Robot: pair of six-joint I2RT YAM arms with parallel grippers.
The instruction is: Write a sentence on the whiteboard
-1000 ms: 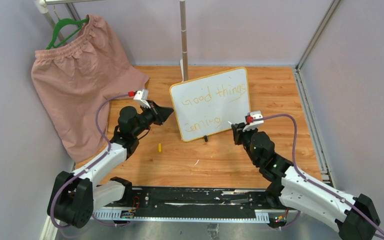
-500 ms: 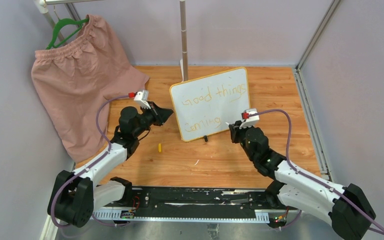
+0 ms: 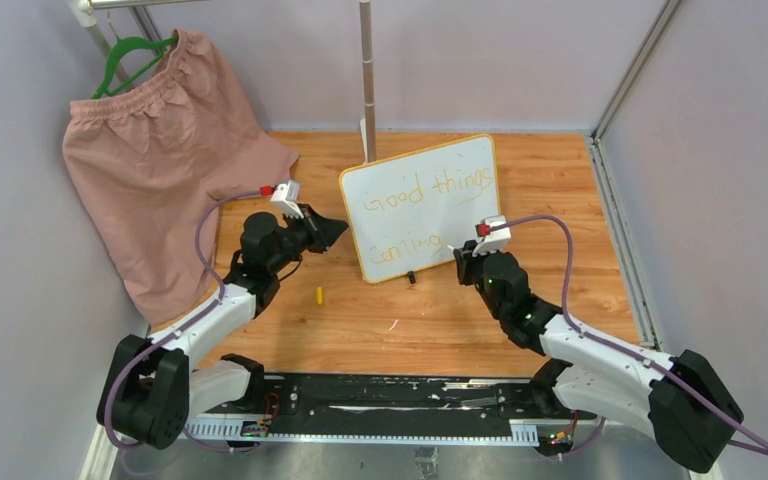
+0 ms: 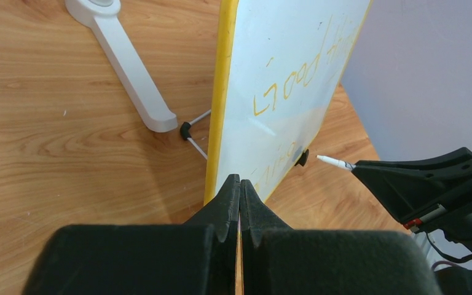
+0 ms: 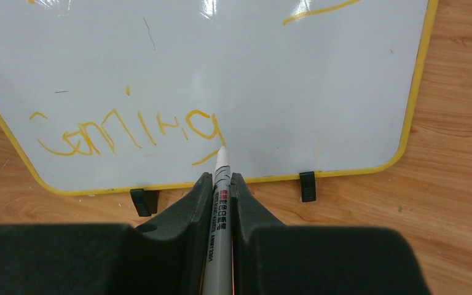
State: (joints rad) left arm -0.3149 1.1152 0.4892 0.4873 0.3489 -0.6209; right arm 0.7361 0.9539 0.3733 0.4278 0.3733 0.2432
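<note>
Whiteboard (image 3: pixel 422 208) propped on desk (image 3: pixel 440 320), sentence (image 3: pixel 423 192) "Good things Coming" seemingly complete, little remaining; right end effector (image 5: pixel 220 178) clamping marker (image 5: pixel 222 161), tip near whiteboard's final "g"; left end effector (image 4: pixel 239 184) pinched empty beside whiteboard's left edge.

The left claw (image 4: pixel 239 182), reaching forward, is pressed closed and empty, while the right claw (image 5: pixel 221 182) pinches a marker (image 5: pixel 219 212).

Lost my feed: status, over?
Left pincer shut, empty, at whiteboard edge. Right pincer shut on marker, tip at sentence end. Nothing in the way.
</note>
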